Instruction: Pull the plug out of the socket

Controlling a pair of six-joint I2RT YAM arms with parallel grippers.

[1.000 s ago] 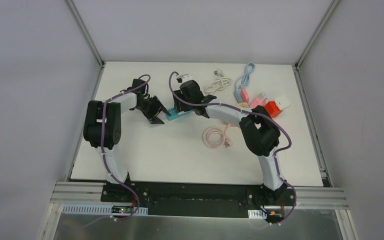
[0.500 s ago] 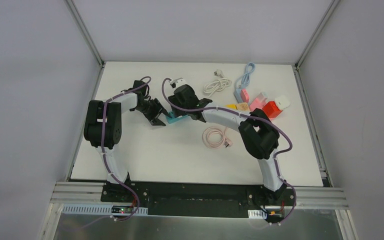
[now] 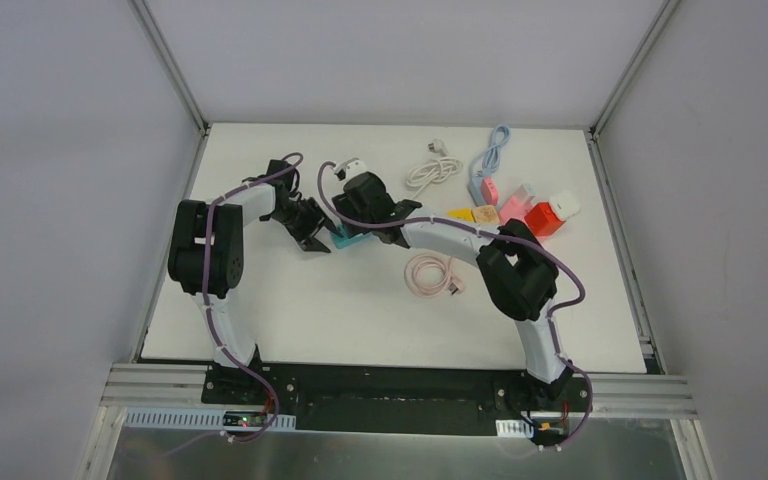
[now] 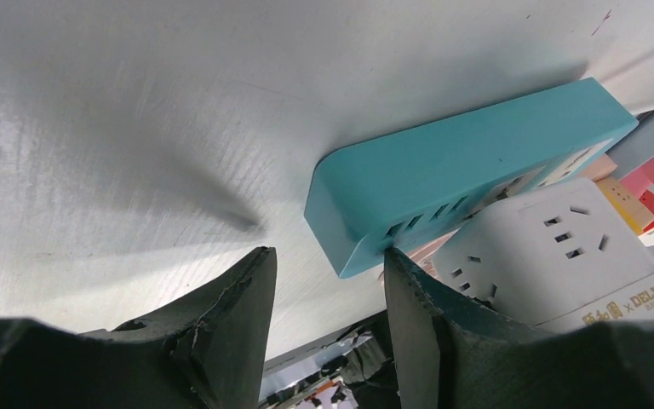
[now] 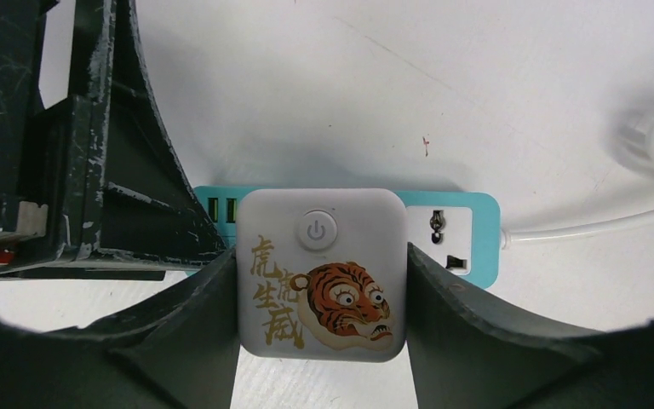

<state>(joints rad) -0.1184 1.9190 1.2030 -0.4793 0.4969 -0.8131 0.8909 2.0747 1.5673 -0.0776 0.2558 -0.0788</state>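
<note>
The white rounded-square plastic plug [image 5: 322, 273] is a smooth, glossy cube with soft corners. Its top carries a round power button, gold characters and a printed tiger's face, and in the left wrist view its side walls show slotted outlet holes. It is held just above the teal plastic socket strip [image 5: 477, 217], a flat bar with rounded corners that lies on the matt white counter [image 3: 360, 320]. One end of the strip is pierced by a row of small rectangular ports, and one free outlet shows beside the plug. A thin white cord [image 5: 596, 226] leaves the strip's opposite end. Further back and to the right on the counter lie a bundled white cable [image 3: 433, 172], a pale blue cable [image 3: 496, 150] and a cluster of small pink, red and yellow blocks [image 3: 543, 218]. A coiled pink cable [image 3: 430, 273] lies nearer the arms, and all of these are well apart from the plug. The right fingers [image 5: 468, 332], dark and scuffed, press flat against two opposite sides of the plug, clamped on it with the tiger face between them. The left fingers [image 4: 221, 324], black with chipped edges, stand apart at the strip's port end. One touches the strip's corner, while bare counter shows between the other and the teal plastic.
</note>
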